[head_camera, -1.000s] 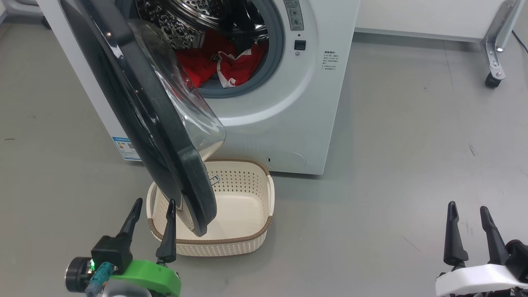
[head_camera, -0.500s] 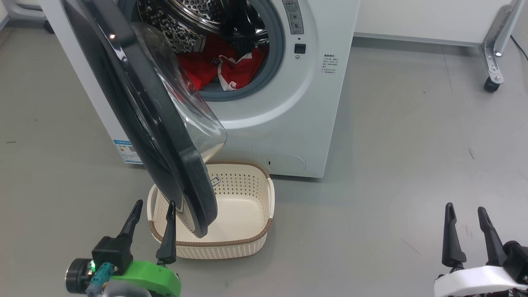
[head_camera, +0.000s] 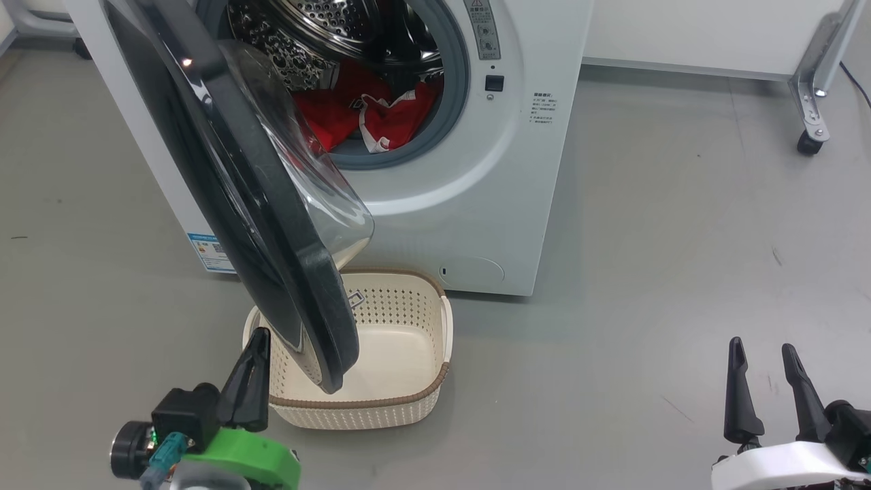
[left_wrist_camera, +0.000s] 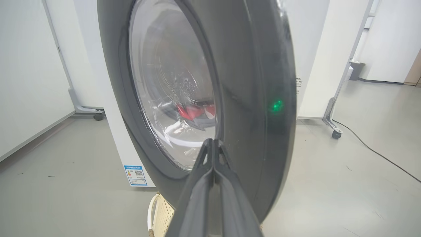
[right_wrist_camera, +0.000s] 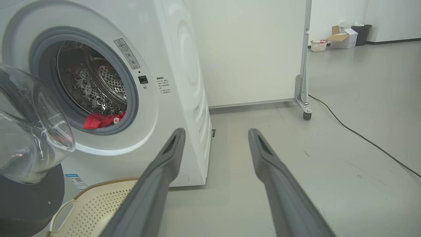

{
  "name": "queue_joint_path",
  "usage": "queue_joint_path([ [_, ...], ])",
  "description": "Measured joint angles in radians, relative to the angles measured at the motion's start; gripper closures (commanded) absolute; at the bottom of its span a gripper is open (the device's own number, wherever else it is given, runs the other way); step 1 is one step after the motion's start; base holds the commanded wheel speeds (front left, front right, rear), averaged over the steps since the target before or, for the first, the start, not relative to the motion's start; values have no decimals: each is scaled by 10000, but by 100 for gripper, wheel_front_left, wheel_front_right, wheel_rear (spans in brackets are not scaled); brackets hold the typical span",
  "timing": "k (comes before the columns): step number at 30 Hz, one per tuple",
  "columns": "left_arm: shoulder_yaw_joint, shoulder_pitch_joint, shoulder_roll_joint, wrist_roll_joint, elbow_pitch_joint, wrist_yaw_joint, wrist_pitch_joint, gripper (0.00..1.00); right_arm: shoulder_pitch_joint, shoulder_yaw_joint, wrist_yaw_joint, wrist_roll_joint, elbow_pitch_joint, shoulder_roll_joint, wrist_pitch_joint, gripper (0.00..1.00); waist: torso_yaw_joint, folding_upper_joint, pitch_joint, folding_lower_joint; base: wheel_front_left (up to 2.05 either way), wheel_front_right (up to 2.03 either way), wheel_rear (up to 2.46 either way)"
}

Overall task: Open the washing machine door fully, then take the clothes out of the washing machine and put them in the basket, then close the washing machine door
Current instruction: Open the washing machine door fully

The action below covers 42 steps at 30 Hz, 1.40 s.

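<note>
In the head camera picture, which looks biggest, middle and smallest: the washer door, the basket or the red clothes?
1. washing machine door, biggest, though it is also nearest the camera
2. basket
3. clothes, smallest and farthest back

Grey floor [head_camera: 680, 238] w/ white walls [left_wrist_camera: 26, 65]

Bright, even light with soft shadows and glare on the washing machine door [head_camera: 235, 177]

The left gripper [head_camera: 257, 342], spread a second ago, now pinched together at seven o'clock beside the washing machine door [head_camera: 262, 211].
</note>
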Motion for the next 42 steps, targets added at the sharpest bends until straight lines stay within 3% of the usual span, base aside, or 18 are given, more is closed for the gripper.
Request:
queue_joint_path([
  [10,1011,-677,-2,-17,-1373,0,0,100,21,-109,88,-90,6,138,0,0,47,0,67,0,0,0,0],
  [19,1250,-2203,58,138,-2617,-134,-54,100,20,-173,182,-165,58,249,0,0,154,0,62,0,0,0,0],
  [32,926,-3359,151,458,-3191,-376,-58,100,-15,-127,366,-382,174,418,0,0,102,0,-41,0,0,0,0],
  [42,6,-3671,169,562,-3072,-594,263,100,-40,-192,483,-476,238,545,0,0,-202,0,-81,0,0,0,0],
])
